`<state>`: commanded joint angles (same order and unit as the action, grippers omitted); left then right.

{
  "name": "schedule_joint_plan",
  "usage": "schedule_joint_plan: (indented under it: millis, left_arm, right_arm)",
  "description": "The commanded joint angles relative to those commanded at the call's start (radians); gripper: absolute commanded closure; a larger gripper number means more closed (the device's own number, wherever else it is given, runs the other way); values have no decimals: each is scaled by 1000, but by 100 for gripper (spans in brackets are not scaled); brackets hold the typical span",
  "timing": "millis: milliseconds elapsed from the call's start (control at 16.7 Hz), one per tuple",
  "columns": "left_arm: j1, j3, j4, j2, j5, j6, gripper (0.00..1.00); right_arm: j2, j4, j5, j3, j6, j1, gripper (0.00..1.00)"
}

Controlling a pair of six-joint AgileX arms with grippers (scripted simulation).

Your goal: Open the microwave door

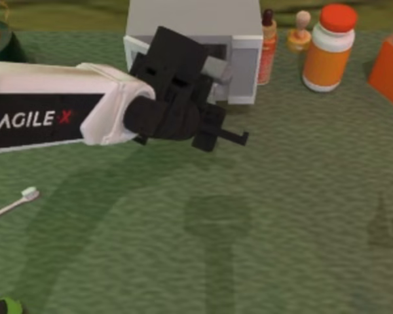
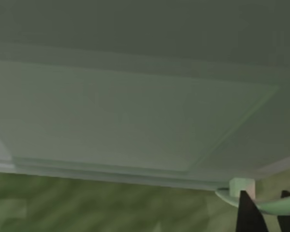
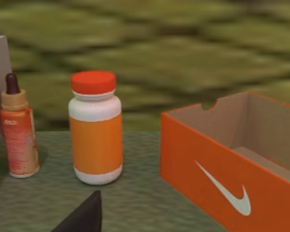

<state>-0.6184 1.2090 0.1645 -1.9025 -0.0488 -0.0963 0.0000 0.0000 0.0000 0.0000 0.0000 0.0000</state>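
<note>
The light-grey microwave point(image 1: 196, 16) stands at the back middle of the table. My left arm reaches in from the left, and its black gripper point(image 1: 226, 136) hangs just in front of the microwave's face, hiding most of the microwave door there. In the left wrist view the door point(image 2: 135, 111) fills the picture as a flat pale panel. Its pale handle point(image 2: 242, 185) lies between the two dark fingertips of the left gripper point(image 2: 269, 212), which is shut on it. My right arm is outside the top view. Only one dark finger point(image 3: 89, 212) of it shows, with nothing held.
To the right of the microwave stand a dropper bottle point(image 1: 268, 46), a small wooden peg figure point(image 1: 301, 29), an orange pill bottle with a red cap point(image 1: 329, 46) and an orange shoebox point(image 1: 390, 65). A toothbrush point(image 1: 13, 203) lies at the left edge.
</note>
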Motion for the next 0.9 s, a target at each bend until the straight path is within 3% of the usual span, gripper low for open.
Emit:
schedule_joint_plan:
  millis: [900]
  left_arm:
    - [15, -31, -10, 22, 38, 44, 100]
  right_arm:
    - [0, 0, 0, 0, 0, 0, 0]
